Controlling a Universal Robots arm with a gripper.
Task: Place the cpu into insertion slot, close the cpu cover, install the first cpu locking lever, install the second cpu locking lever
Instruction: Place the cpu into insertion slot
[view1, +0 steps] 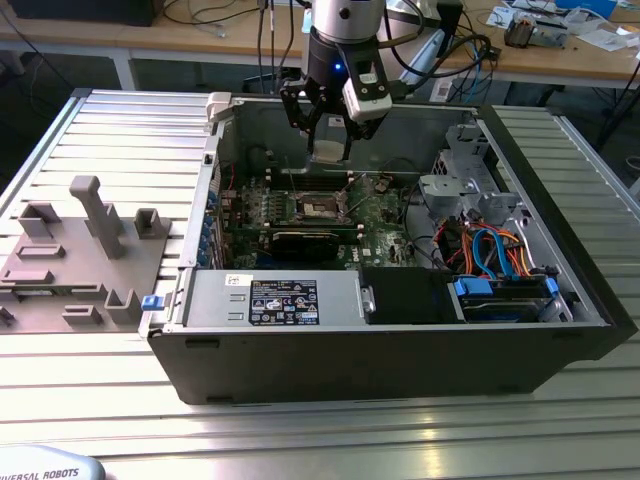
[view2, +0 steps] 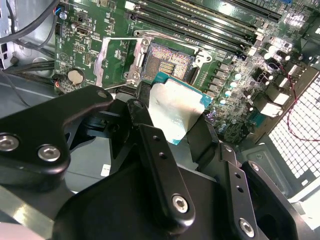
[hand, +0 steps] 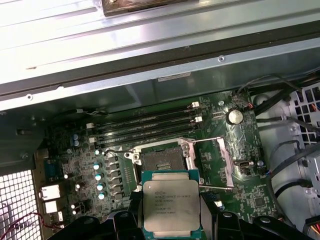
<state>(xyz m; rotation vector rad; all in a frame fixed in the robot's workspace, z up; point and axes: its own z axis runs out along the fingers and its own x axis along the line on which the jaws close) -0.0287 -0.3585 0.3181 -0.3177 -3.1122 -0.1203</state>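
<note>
- Ribbed metal table (view1: 330, 440) is nearest in the exterior view, with an open computer case (view1: 380, 350) lying flat on it.
- Grey plastic holder block (view1: 95, 250) sits on the table at the exterior view's left, just beside the case.
- Inside the near wall of the case is a silver power supply box (view1: 290, 300) with a label on it. Orange and blue cables (view1: 490, 250) are at the exterior view's right.
- Further in lies the green circuit board (view1: 385, 215), with a long black card (view1: 310, 243) across it.
- Socket (hand: 161, 161) is behind the card, set in the board. It is empty, and its pins are bare in both wrist views.
- Cover plate (hand: 224, 162) is swung open and lies off to one side of the socket, with green board showing through its window.
- Gripper (view1: 328, 135) hangs over the far part of the board, clamped on the chip (hand: 171, 205).
- Black fingers (view2: 150, 145) press on two opposite edges of the chip.
- Chip's metal top faces the first wrist camera. The chip is held up clear of the board, not touching the socket.
- In the first wrist view the chip's edge sits just beside the socket rim, so it is nearly over the socket.
</note>
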